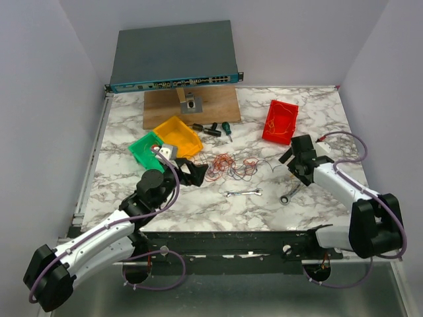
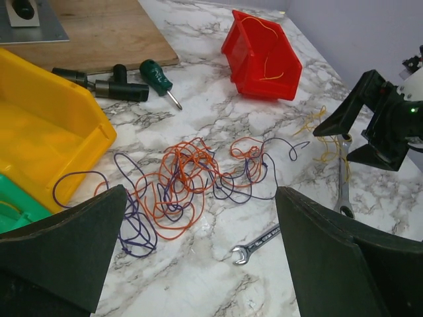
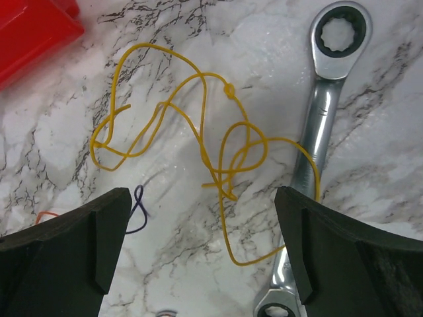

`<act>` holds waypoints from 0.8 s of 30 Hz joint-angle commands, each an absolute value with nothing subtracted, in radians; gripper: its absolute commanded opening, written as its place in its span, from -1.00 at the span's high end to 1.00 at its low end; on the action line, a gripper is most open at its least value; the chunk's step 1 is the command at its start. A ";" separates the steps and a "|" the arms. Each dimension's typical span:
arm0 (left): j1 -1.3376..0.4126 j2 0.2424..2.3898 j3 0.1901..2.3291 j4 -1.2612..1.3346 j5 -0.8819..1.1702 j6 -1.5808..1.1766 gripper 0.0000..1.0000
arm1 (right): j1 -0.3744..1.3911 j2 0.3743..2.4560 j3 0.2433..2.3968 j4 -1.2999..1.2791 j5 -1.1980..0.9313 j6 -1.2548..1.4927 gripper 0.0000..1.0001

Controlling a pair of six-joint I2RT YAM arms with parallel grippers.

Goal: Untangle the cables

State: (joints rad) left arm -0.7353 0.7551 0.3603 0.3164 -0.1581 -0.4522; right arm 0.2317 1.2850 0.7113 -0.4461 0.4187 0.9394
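One marble worktop (image 1: pixel 198 205) was seen, with one network switch (image 1: pixel 173 56) and one wooden board (image 1: pixel 218 105) at its far edge. Three bins were counted: yellow bin (image 1: pixel 177 135), green bin (image 1: pixel 144 150) and red bin (image 1: pixel 280 122). The left gripper (image 2: pixel 198 224) and right gripper (image 3: pixel 201 198) were spread wide, with nothing gripped. The cables (image 2: pixel 182 188) were found mid-worktop as one orange-and-purple tangle in front of the left gripper. One loose yellow cable (image 3: pixel 198 132) was seen below the right gripper, partly crossing the ratchet wrench (image 3: pixel 324 112), one of two wrenches.

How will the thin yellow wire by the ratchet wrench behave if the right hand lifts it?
Probably floppy: the thin yellow wire lies in loose crossing loops with a knot, so it should sag. Likely very light. One loop lies against the silver ratchet wrench, so it might snag there.
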 commanded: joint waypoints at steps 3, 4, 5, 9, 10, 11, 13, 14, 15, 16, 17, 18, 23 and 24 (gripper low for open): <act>-0.741 0.737 0.344 0.354 -0.232 -0.437 -0.97 | 0.228 1.406 0.751 -0.304 0.382 0.976 -1.00; -0.741 0.736 0.344 0.352 -0.235 -0.436 -0.97 | 0.229 1.422 0.756 -0.286 0.383 0.978 -1.00; -0.741 0.736 0.345 0.351 -0.241 -0.434 -0.97 | 0.228 1.443 0.763 -0.274 0.382 0.983 -1.00; -0.741 0.732 0.344 0.343 -0.263 -0.431 -0.97 | 0.228 1.543 0.805 -0.253 0.379 0.997 -1.00; -0.742 0.730 0.344 0.338 -0.272 -0.431 -0.97 | 0.228 1.564 0.817 -0.252 0.387 1.000 -1.00; -0.741 0.726 0.345 0.334 -0.280 -0.431 -0.97 | 0.228 1.585 0.826 -0.259 0.401 1.005 -1.00; -0.742 0.724 0.347 0.320 -0.314 -0.437 -0.97 | 0.229 1.610 0.839 -0.273 0.446 1.021 -0.99; -0.741 0.726 0.353 0.301 -0.348 -0.446 -0.97 | 0.228 1.610 0.841 -0.277 0.471 1.031 -0.69; -0.739 0.732 0.361 0.279 -0.378 -0.456 -0.97 | 0.228 1.600 0.836 -0.279 0.494 1.028 -0.35; -0.733 0.740 0.377 0.236 -0.420 -0.472 -0.97 | 0.228 1.575 0.832 -0.285 0.509 1.023 0.01; -0.722 0.751 0.404 0.174 -0.453 -0.496 -0.97 | 0.229 1.547 0.825 -0.290 0.525 1.011 0.44; -0.697 0.764 0.429 0.118 -0.464 -0.532 -0.97 | 0.228 1.503 0.818 -0.288 0.537 0.991 0.77; -0.500 0.810 0.528 -0.112 -0.348 -0.712 -0.97 | 0.228 1.287 0.823 -0.297 0.488 0.834 0.99; -0.471 0.819 0.538 -0.130 -0.326 -0.740 -0.97 | 0.229 1.254 0.833 -0.296 0.466 0.813 0.99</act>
